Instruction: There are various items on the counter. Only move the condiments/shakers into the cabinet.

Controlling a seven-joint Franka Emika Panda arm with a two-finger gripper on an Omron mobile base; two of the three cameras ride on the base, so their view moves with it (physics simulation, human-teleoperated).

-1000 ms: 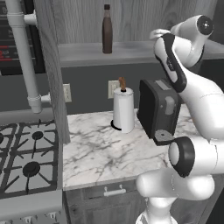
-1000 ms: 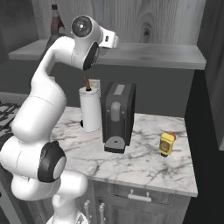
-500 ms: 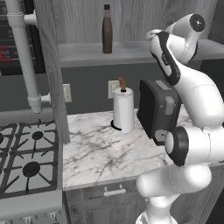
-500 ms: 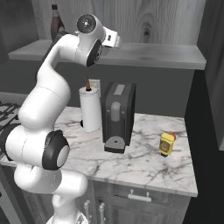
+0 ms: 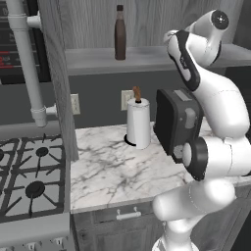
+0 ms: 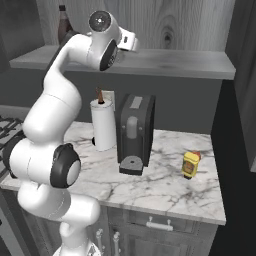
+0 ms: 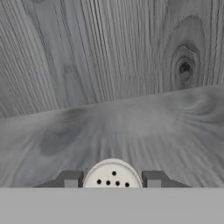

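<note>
Arm reaches up to the shelf (image 6: 165, 62) at frame top; claw (image 7: 112, 179) apparently clamped round the shaker (image 7: 112, 174).

The white arm rises from its base, folds back at a dark elbow joint, then climbs steeply and bends forward at the top, its hand reaching up at shelf height. The gripper (image 7: 112, 179) points slantwise down and forward at the shelf, its two dark fingertips (image 7: 70, 179) closed against either side of a small pale shaker (image 7: 112, 174).
</note>
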